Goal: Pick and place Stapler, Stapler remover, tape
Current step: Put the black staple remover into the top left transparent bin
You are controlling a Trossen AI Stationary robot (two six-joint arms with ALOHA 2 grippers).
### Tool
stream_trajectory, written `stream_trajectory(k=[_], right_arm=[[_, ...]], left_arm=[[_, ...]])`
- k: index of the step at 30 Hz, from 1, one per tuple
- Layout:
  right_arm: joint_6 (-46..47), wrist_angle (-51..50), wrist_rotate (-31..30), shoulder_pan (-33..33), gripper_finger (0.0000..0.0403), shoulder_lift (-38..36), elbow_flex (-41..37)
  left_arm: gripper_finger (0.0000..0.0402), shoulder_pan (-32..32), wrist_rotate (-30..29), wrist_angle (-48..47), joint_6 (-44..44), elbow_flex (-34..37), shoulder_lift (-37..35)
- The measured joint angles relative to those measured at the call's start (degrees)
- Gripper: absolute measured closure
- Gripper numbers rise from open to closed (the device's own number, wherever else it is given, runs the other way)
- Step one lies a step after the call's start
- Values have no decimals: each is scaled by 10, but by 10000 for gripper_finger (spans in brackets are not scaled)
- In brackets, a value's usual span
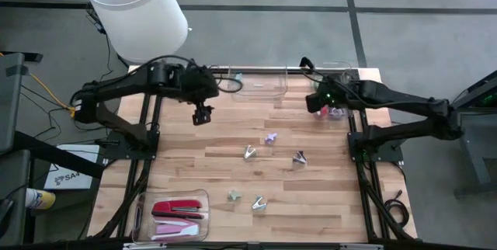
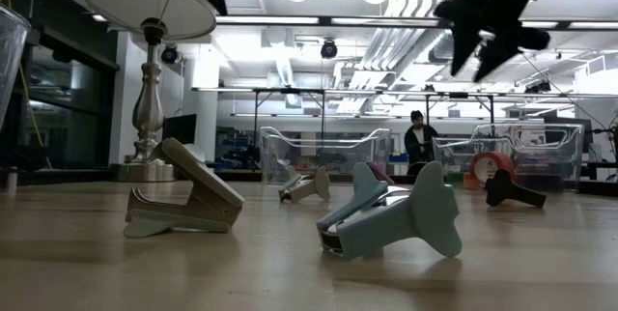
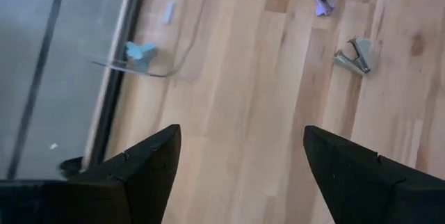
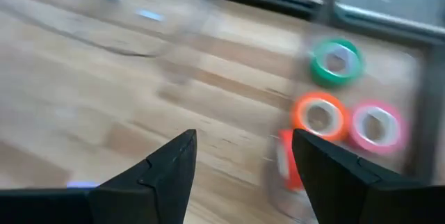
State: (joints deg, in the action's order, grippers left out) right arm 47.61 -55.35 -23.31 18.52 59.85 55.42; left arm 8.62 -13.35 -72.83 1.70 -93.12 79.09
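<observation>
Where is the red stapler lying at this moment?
In the high view the red stapler lies in a clear tray at the table's near left corner, beside a pink stapler, far from both claws.

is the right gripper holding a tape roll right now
No, the right gripper is open and empty, with the green tape roll and orange tape roll lying ahead of it.

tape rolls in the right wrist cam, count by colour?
Green tape roll: 1
Orange tape roll: 1
Pink tape roll: 1
Red tape roll, on edge, blurred: 1
Total: 4 showing in the right wrist view.
</observation>
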Motion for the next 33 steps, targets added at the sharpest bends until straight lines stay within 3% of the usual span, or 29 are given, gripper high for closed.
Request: stream_trajectory(k=[8, 13, 33], right_arm=[[-51, 96, 23, -92, 177, 12, 0], [-38, 93, 24, -149, 178, 47, 0], [78, 16, 72, -341, 176, 226, 0]], left_arm=[[103, 0, 106, 140, -49, 160, -85], [103, 0, 125, 184, -61, 212, -104], [103, 0, 128, 219, -59, 242, -104]])
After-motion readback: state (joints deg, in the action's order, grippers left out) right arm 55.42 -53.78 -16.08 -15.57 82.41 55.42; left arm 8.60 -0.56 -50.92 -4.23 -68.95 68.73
